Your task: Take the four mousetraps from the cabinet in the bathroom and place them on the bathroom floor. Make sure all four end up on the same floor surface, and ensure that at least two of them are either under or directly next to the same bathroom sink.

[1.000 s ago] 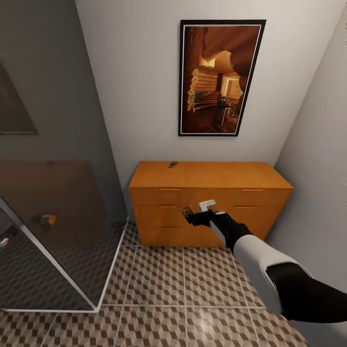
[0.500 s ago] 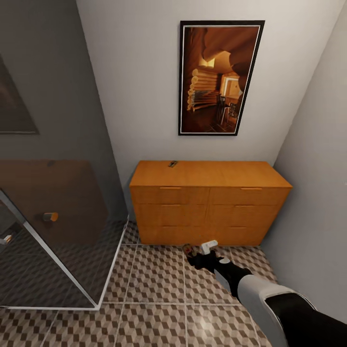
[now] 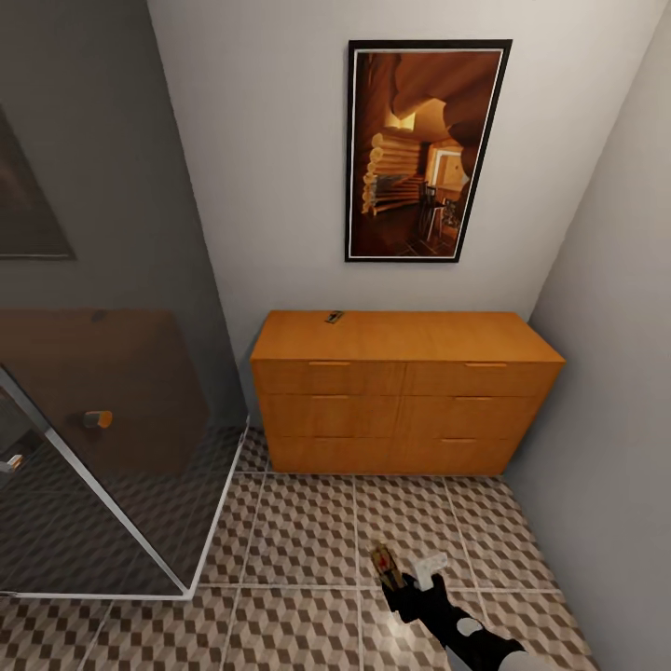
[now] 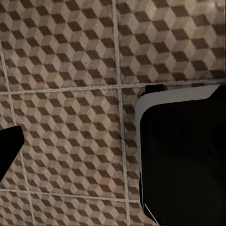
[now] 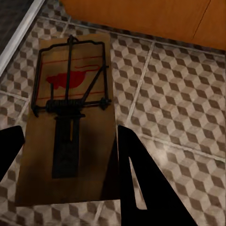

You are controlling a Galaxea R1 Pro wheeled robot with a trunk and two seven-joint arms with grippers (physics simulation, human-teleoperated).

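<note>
In the head view the right gripper (image 3: 403, 576) hangs low over the bathroom floor (image 3: 308, 531) in front of the cabinet (image 3: 405, 391), carrying a mousetrap (image 3: 384, 565), seemingly to set it down; another mousetrap (image 3: 334, 318) lies near the back edge of the cabinet's top. The left wrist view shows patterned tiles; that arm's jaws cannot be judged. In the right wrist view the jaws are clamped on the mousetrap's (image 5: 70, 117) wooden base.
</note>
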